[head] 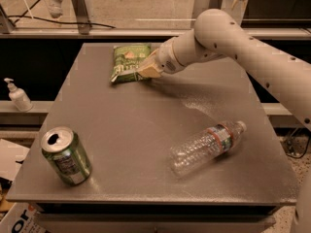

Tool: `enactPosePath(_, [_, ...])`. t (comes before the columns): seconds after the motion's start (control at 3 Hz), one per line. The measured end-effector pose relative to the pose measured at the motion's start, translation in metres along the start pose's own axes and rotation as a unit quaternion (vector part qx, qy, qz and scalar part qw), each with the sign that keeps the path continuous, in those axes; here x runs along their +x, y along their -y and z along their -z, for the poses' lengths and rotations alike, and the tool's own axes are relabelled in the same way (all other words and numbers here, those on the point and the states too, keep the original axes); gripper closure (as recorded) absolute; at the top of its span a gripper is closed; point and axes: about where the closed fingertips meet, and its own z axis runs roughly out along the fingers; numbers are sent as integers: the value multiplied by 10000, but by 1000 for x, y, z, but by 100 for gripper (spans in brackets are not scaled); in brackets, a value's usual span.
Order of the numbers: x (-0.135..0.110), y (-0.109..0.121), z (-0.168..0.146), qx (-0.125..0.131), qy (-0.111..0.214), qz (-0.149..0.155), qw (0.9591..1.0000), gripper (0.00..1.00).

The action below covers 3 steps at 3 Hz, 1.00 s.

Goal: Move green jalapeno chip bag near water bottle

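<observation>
Camera view: the gripper [147, 70] touches the right edge of the green jalapeno chip bag [127, 62], which lies at the tabletop's [126, 130] far side; open or closed, I cannot tell. Bag lettering is unreadable. The water bottle [206, 142], with red-and-blue label, lies well apart.
</observation>
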Motion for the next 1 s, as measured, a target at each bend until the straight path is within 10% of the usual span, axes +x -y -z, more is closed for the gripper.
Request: enactPosePath(1.0, [-5, 12, 70, 408, -68, 55, 9991, 100])
